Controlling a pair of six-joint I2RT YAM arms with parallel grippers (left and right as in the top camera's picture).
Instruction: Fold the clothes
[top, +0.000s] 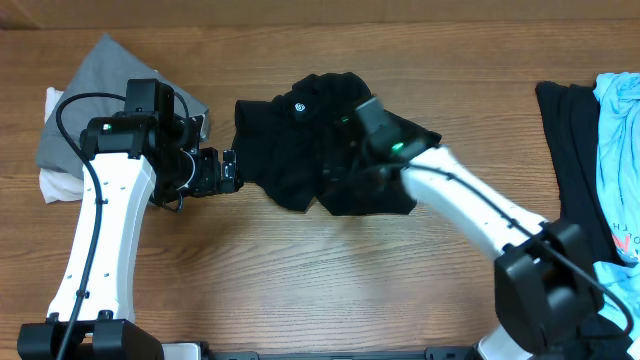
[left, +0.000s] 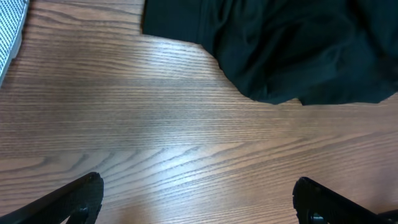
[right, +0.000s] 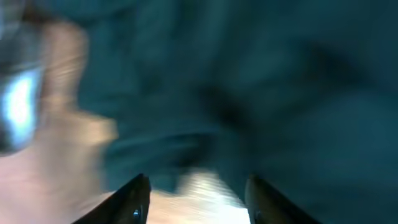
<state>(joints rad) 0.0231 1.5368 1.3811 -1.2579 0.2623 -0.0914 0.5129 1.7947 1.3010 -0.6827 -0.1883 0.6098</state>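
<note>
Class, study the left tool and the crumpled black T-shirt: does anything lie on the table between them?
Nothing visible does: only bare table separates the open left tool from the near edge of the black T-shirt.

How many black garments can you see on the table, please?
2: the crumpled black T-shirt in the middle, and a black garment at the right edge, partly under a light-blue garment. Others may be hidden underneath.
</note>
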